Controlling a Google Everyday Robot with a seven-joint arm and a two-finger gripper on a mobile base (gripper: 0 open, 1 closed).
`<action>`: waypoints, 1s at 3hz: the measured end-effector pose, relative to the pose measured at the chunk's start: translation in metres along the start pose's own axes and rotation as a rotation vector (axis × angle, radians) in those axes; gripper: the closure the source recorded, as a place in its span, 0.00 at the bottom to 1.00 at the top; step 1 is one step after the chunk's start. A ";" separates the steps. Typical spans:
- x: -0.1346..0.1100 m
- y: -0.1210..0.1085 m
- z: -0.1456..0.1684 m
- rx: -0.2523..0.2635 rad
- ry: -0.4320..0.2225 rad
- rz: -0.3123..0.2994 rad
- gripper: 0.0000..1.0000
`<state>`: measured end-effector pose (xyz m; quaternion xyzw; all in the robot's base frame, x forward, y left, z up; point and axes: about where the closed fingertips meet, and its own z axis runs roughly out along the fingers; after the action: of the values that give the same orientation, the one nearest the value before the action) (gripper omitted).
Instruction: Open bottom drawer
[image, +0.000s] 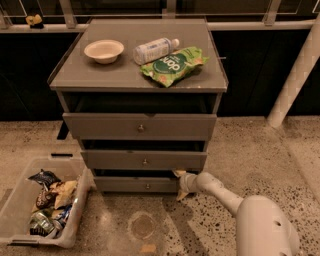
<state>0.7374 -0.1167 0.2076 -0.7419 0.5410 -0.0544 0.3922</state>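
Camera view, sole entry.
- Grey cabinet (100, 75): three drawers.
- Bottom drawer (125, 184): at 6 o'clock of the middle drawer (115, 160). Front looks shut, with no box showing.
- Gripper (180, 184): at 3 o'clock of the drawer's knob (147, 186), by the front's right end. Tan fingers (178, 173) spread wide, holding nothing.
- Progress: arm in position at the drawer, by the look of it. Grasp and pull remain.

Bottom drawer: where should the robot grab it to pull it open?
Grab the small round knob in the middle of the flat front of the bottom drawer, coming straight in from the front. It is the only part sticking out, and a centred pull should slide it out evenly. The gripper sits at the front's right end, away from the knob.
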 end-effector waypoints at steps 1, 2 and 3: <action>0.014 0.015 0.014 -0.020 0.064 0.026 0.00; 0.035 0.019 0.010 -0.019 0.116 0.081 0.00; 0.035 0.020 0.010 -0.021 0.114 0.083 0.00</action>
<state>0.7411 -0.1435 0.1760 -0.7188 0.5933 -0.0748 0.3547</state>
